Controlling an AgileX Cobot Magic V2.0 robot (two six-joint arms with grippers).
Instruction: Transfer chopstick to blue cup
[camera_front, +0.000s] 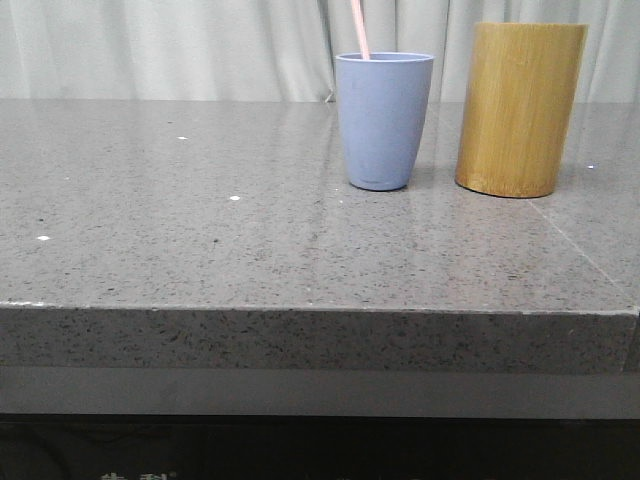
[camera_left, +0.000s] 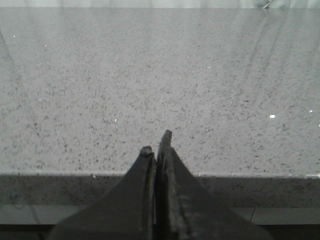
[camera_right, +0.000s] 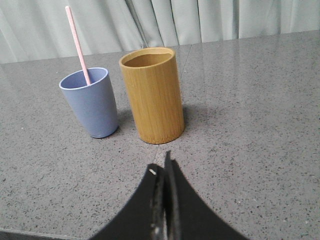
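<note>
Upright, chopstick (camera_right: 77, 42) inside unlabelled blue cup (camera_right: 92, 102)

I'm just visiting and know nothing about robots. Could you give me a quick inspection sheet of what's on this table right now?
Surface: grey speckled stone table, a few small white specks on it.
Job's things: pink chopstick stands leaning inside the blue cup, its top poking out.
Clutter: bamboo cylinder, upright beside the blue cup, apart from it; looks empty from the right wrist view.
Grippers: left end effector shut, holding nothing, near the table's front edge; right end effector shut, holding nothing, facing the containers.
Cables: nothing seen.
Surroundings: pale curtain behind the table.
</note>
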